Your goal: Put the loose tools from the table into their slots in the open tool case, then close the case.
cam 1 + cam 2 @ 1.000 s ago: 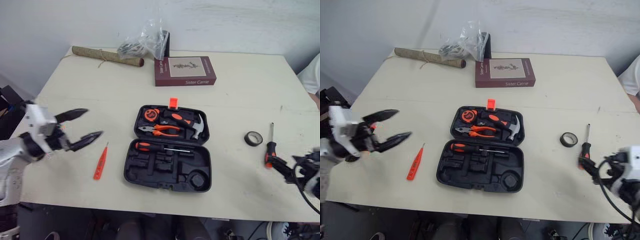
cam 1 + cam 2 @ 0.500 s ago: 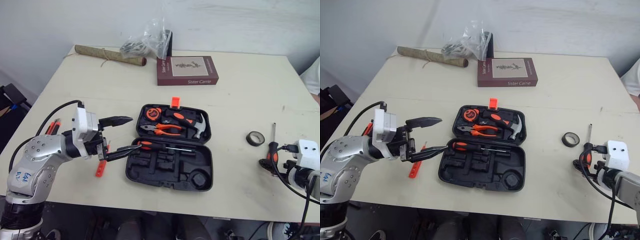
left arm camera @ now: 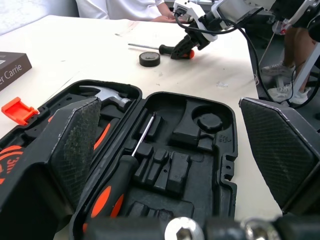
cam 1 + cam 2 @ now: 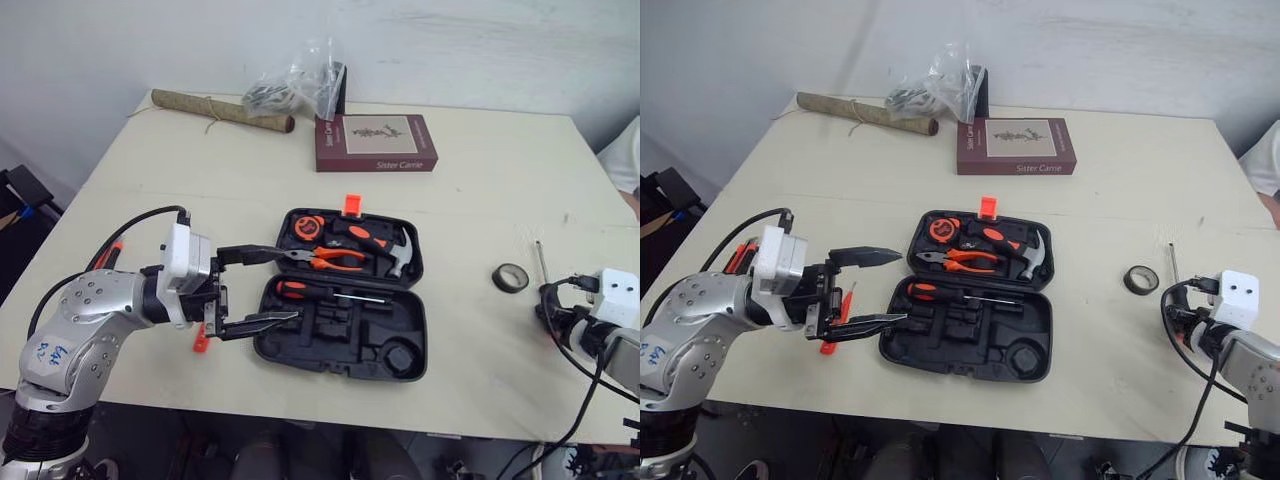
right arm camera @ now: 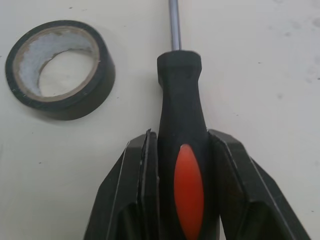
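**Screwdriver gripped to the right of the open tool case**

The tool case (image 4: 340, 305) is seen lying open in the middle of the worktop (image 4: 200, 190). Pliers (image 4: 335, 260), a hammer (image 4: 400, 252) and one long screwdriver (image 4: 320, 293) are already seated in it, while several slots nearest the robot are unfilled.

At the case's left edge the left tool (image 4: 291, 284) is held with its fingers spread wide and nothing between them. An orange tester pen (image 4: 827, 347) is partly hidden beneath it, just left of the case.

Well to the right of the case, the right tool (image 5: 181, 137) is clamped on the black-and-orange handle of a loose screwdriver (image 5: 181, 100). A roll of black tape (image 5: 75, 102) lies between that screwdriver and the case. A book (image 4: 376, 141) is set beyond the case.
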